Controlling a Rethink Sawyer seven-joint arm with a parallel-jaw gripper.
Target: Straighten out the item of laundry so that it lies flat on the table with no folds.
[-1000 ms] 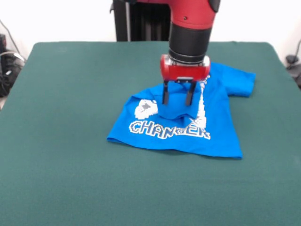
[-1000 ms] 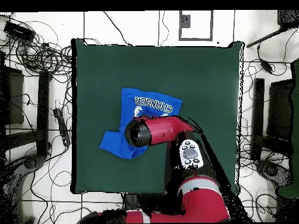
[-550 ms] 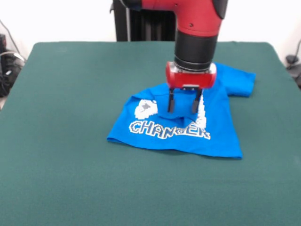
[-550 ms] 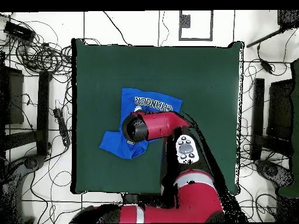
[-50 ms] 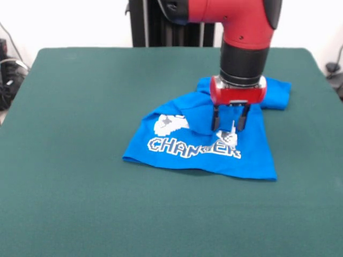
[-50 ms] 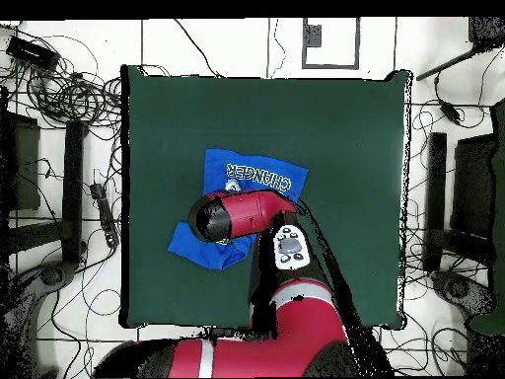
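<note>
Laundry, a blue shirt (image 5: 203, 142), lies rumpled on the green surface (image 5: 80, 107), a fold humped across its print. In the front view the jaws (image 5: 229, 119) stand parted over the cloth, gripping nothing. From overhead the arm (image 6: 242, 215) hides them, leaving the lettering and one sleeve showing.

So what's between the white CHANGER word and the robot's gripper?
Just a raised fold of the blue shirt, with the gripper beside it; front view shows it.
</note>
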